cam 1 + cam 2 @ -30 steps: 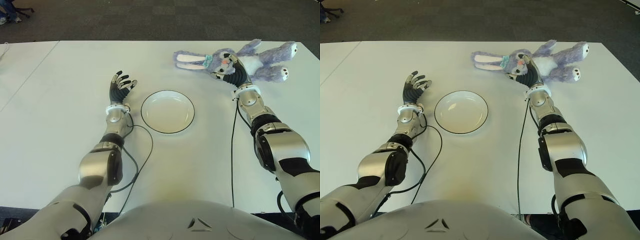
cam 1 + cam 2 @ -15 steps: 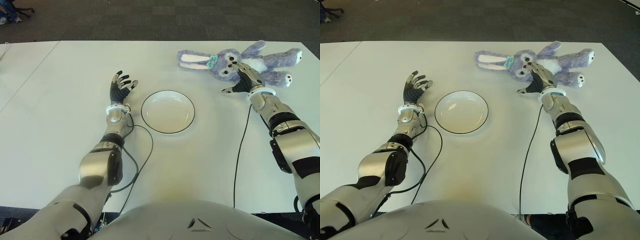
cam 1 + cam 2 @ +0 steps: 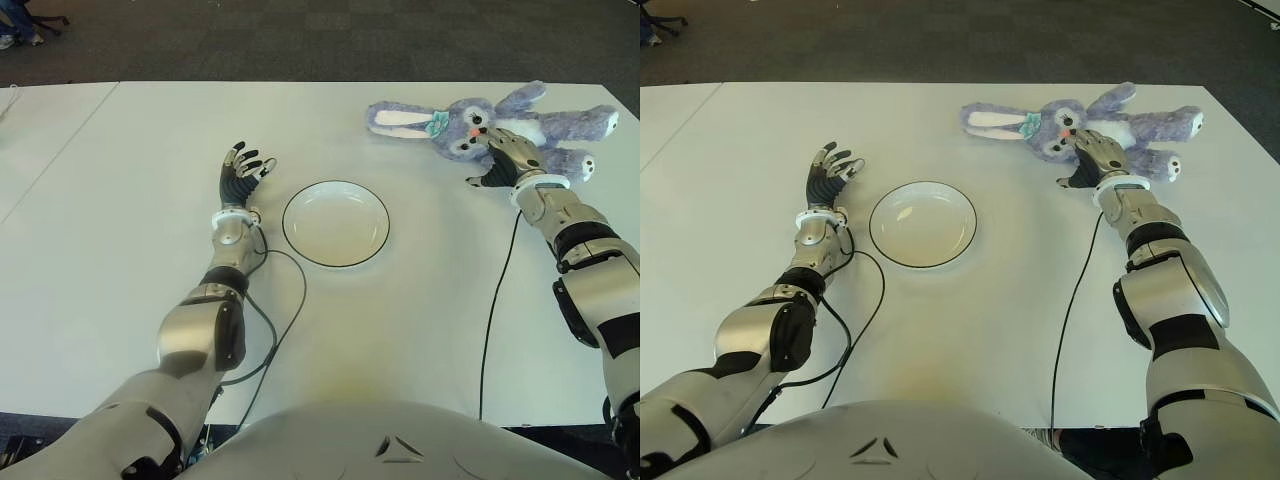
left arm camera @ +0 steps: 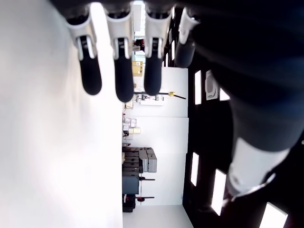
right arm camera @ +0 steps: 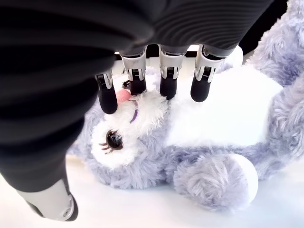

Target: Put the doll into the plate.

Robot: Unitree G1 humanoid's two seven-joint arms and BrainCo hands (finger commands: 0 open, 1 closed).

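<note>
The doll [image 3: 520, 122], a purple plush bunny with white belly and ear linings, lies on its back at the far right of the white table [image 3: 420, 330]. My right hand [image 3: 497, 160] is at the doll's near side, open, fingers stretched out. In the right wrist view its fingertips [image 5: 166, 90] touch the bunny's snout and chest [image 5: 213, 114], and the thumb stays apart from them. The white plate [image 3: 335, 225] with a dark rim sits empty at the table's middle, well left of the doll. My left hand [image 3: 240, 170] shows left of the plate, open with fingers spread.
A black cable [image 3: 490, 320] trails from my right wrist across the table toward me, and another [image 3: 290, 300] loops from my left arm beside the plate. The table's far edge [image 3: 300, 82] runs just behind the doll, with dark carpet beyond.
My right arm swung to the right and the doll slid right with it. The hand went from lying over the doll's head to reaching it from the near side. The left hand stayed still.
</note>
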